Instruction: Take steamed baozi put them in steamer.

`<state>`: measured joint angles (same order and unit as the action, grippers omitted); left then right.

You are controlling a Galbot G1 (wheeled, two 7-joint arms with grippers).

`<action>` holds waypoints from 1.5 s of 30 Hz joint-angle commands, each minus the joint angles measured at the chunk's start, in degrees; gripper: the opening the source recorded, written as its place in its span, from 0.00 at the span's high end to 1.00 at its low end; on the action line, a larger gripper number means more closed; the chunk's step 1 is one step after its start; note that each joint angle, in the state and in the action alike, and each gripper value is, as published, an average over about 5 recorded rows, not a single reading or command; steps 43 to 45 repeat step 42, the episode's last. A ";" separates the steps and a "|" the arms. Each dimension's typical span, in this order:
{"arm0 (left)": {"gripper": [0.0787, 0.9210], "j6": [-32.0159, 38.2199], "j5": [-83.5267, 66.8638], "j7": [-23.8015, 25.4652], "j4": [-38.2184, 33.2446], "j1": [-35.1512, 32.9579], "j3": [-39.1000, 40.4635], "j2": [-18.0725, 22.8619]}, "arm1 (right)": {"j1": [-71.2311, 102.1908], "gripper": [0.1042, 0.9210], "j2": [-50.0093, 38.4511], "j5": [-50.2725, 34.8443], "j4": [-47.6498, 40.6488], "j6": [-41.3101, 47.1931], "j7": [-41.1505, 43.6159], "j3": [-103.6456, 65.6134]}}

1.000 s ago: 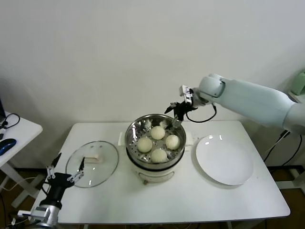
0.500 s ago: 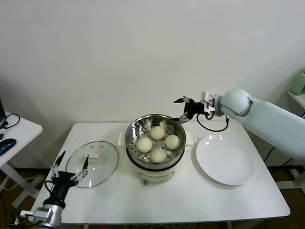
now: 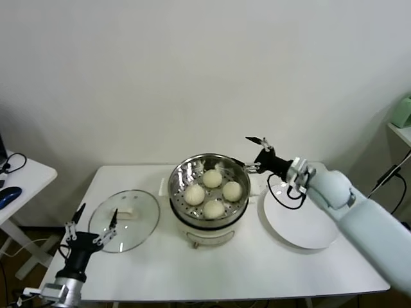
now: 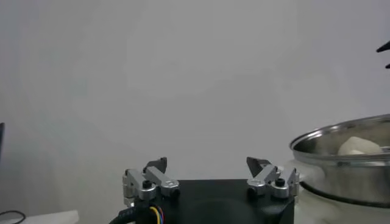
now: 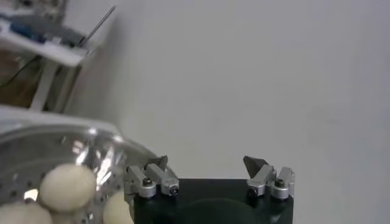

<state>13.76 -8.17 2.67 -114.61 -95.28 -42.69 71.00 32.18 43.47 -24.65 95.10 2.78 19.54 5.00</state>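
Several cream-white baozi [image 3: 212, 178] lie inside the shiny steel steamer [image 3: 181, 173] on its white cooker base at the table's middle. My right gripper [image 3: 257, 154] is open and empty, in the air just right of the steamer's rim, above the gap between steamer and plate. The right wrist view shows the baozi [image 5: 66, 185] in the steamer [image 5: 36, 140] and the open gripper [image 5: 207, 164]. My left gripper [image 3: 90, 224] is open and empty, raised above the table's front left, near the glass lid. The left wrist view shows it [image 4: 207, 165] open, with the steamer [image 4: 341, 137] off to one side.
A round glass lid [image 3: 148, 224] with a pale knob [image 3: 127, 212] lies flat left of the steamer. A bare white plate [image 3: 302, 228] lies to its right. A side table [image 3: 19, 173] with cables stands at far left.
My right arm has drawn back from over the steamer, moving right and higher toward the plate side. The left gripper has barely shifted. The baozi stay in place.
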 commanded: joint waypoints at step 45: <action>0.12 -3.26 -6.10 3.80 1.49 0.36 -3.87 3.55 | 55.71 0.12 35.84 16.71 12.75 -14.81 -15.57 -35.65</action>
